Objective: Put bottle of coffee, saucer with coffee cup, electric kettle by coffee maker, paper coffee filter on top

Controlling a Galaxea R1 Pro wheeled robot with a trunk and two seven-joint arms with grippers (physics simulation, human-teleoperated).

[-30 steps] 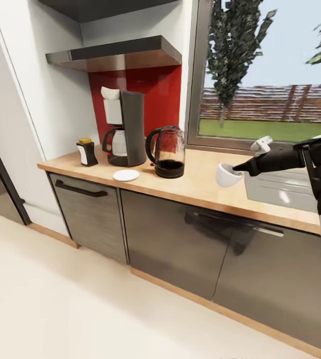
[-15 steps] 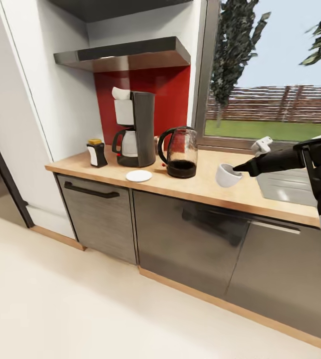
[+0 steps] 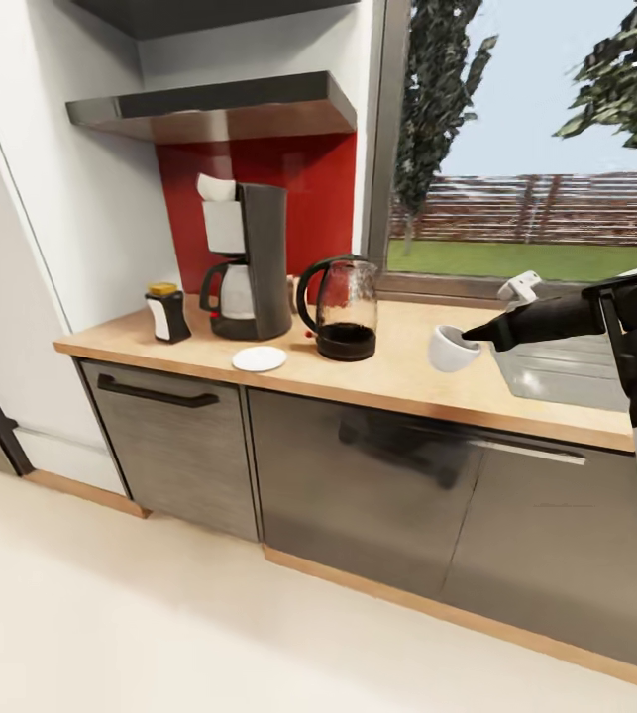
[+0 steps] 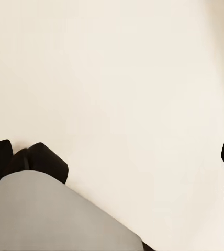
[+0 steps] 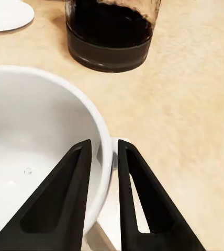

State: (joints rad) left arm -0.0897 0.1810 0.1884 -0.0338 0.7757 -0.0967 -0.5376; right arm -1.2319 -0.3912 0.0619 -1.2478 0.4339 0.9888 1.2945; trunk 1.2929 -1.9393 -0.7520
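One thin pinch on the rim is all the right gripper (image 5: 104, 172) has on the coffee cup (image 3: 450, 349), so carrying it past the electric kettle (image 3: 341, 309) to the saucer (image 3: 259, 358) risks a slip or a knock; the left gripper is open and empty.

Countertop (image 3: 397, 381): pale wood, matt, faint grain; cabinet fronts (image 3: 377, 485) below: grey, glossy, mirror-like reflections; left drawer front (image 3: 169, 436) brushed, streaked; coffee maker (image 3: 249, 259): black matt plastic body, silvery carafe; electric kettle (image 3: 338, 307): clear glass, glossy, black base; coffee cup (image 3: 451, 349): smooth white glazed look, held on its rim by matt black fingers (image 5: 73, 193); saucer (image 3: 259, 358): plain white, smooth; backsplash (image 3: 298, 198): red, glossy; shelf (image 3: 209, 109): dark grey, smooth.
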